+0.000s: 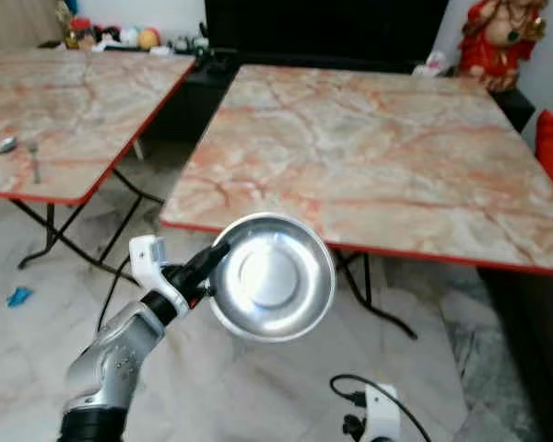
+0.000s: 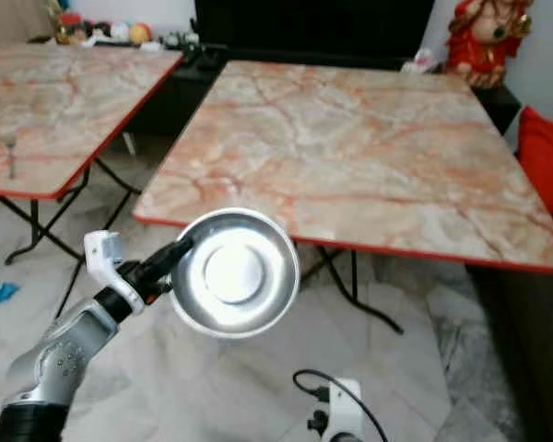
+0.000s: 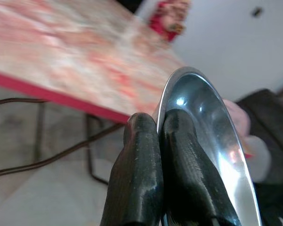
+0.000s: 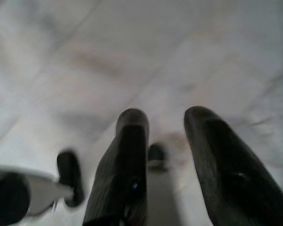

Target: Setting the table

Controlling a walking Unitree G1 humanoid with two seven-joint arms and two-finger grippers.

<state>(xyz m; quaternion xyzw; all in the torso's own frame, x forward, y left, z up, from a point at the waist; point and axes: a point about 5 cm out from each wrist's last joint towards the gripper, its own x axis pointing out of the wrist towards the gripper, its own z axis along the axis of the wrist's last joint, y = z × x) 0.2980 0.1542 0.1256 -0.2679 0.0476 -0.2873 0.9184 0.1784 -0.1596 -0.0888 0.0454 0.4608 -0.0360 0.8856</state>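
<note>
A shiny steel plate [image 1: 272, 276] hangs in the air just in front of the near edge of the marble-patterned table [image 1: 378, 147]. My left gripper [image 1: 214, 259] is shut on the plate's left rim, holding it tilted so its inside faces me. In the left wrist view the two black fingers [image 3: 146, 174] pinch the plate [image 3: 212, 141] by its edge. My right gripper [image 4: 165, 122] hangs low with its fingers apart over the pale floor, nothing between them.
A second folding table [image 1: 64, 110] stands at the left with a spoon [image 1: 2, 145] and a fork [image 1: 34, 161] on it. A dark cabinet and a red figure [image 1: 498, 37] are behind. The cable and white device [image 1: 378, 410] above the floor are part of my right arm.
</note>
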